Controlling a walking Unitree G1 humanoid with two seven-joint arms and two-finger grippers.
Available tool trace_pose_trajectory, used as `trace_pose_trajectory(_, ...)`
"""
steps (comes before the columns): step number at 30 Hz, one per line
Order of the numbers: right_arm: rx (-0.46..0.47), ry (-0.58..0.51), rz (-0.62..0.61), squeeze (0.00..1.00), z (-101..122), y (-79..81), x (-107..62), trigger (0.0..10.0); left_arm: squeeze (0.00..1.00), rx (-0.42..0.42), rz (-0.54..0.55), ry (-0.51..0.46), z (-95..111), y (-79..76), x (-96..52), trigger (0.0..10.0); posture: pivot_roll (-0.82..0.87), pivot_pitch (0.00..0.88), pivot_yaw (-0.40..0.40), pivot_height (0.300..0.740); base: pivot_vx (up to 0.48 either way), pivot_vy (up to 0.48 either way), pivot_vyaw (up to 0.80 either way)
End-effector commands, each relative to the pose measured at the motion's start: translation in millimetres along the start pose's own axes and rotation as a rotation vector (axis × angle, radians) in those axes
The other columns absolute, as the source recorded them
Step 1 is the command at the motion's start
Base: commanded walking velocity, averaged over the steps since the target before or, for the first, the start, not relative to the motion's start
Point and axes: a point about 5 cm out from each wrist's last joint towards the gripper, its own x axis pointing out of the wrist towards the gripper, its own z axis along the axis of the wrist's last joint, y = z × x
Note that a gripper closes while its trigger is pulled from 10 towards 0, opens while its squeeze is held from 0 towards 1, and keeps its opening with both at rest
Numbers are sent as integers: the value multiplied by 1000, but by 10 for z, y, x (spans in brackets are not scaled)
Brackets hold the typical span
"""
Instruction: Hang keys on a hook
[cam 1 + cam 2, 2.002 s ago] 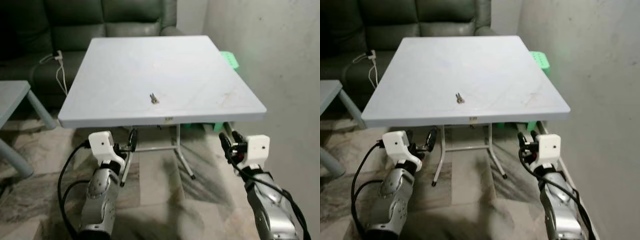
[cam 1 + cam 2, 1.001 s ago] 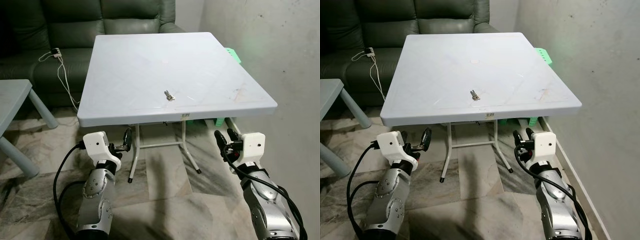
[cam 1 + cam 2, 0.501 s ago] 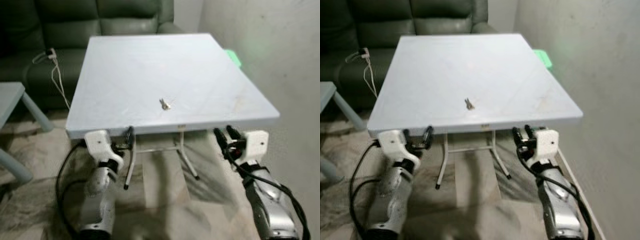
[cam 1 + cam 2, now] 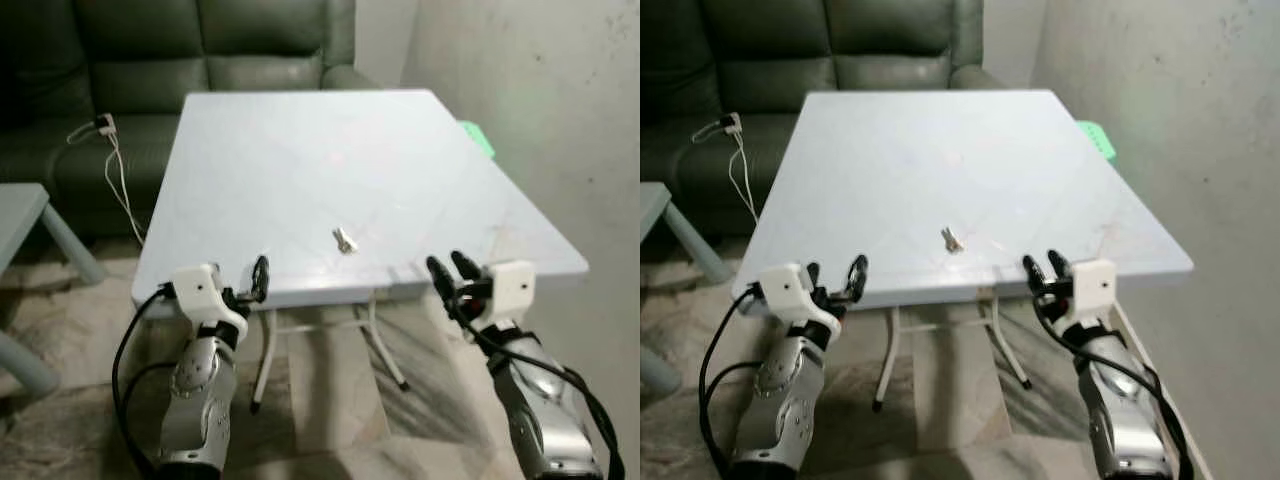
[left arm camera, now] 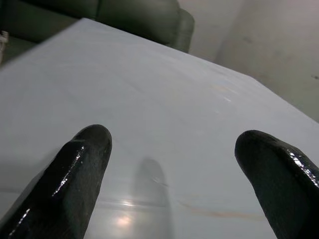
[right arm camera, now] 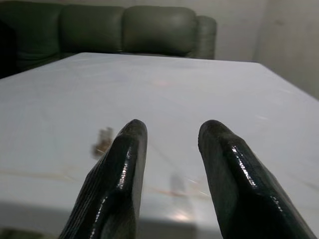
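Keys (image 4: 344, 240) lie near the counter's (image 4: 300, 150) front edge. Right pincer (image 4: 451, 270) and left pincer (image 4: 255, 278) hover released at that edge; the right wrist view shows the keys blurred.

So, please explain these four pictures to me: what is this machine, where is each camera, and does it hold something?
This is a walking robot with two silver arms, each ending in a black two-fingered claw. Two pictures come from cameras in its head, looking down. The other two come from cameras on its wrists, looking along the fingers. In front stands a white table with a small set of keys lying on it. The left claw and the right claw are raised near the table's front edge, both open, and hold nothing. Behind the table stands a dark sofa.
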Motion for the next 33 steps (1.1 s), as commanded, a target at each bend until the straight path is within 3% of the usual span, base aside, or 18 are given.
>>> trace_pose_trajectory(1, 4, -14, 28, 0, 42, 53, 47, 10000, 0, 1, 24, -4, 17, 64, -15, 10000, 6, 29, -80, 740, 285, 0, 0)
trace_pose_trajectory(13, 0, -10, 31, 0, 38, 50, 34, 10000, 0, 12, 32, -4, 19, 59, -19, 10000, 5, 32, -83, 740, 284, 0, 0)
trace_pose_trajectory(26, -26, 10, 68, 0, 27, 27, 21, 10000, 0, 44, -10, 5, 13, -35, -47, 10000, 8, 35, -81, 740, 0, 0, 0)
trace_pose_trajectory(28, -31, 14, 92, 35, 32, 15, 15, 10000, 0, 60, -26, 7, 16, -65, -62, 10000, 9, 38, -83, 740, 0, 0, 0)
trace_pose_trajectory(29, -28, 14, 94, 1000, 33, 12, 12, 10000, 0, 64, -31, 8, 14, -74, -69, 10000, 11, 40, -84, 740, 0, 0, 0)
trace_pose_trajectory(33, -39, 25, 138, 1000, 33, 15, 6, 10000, 0, 76, -53, 15, -5, -109, -115, 10000, 15, 50, -90, 740, 0, 0, 0)
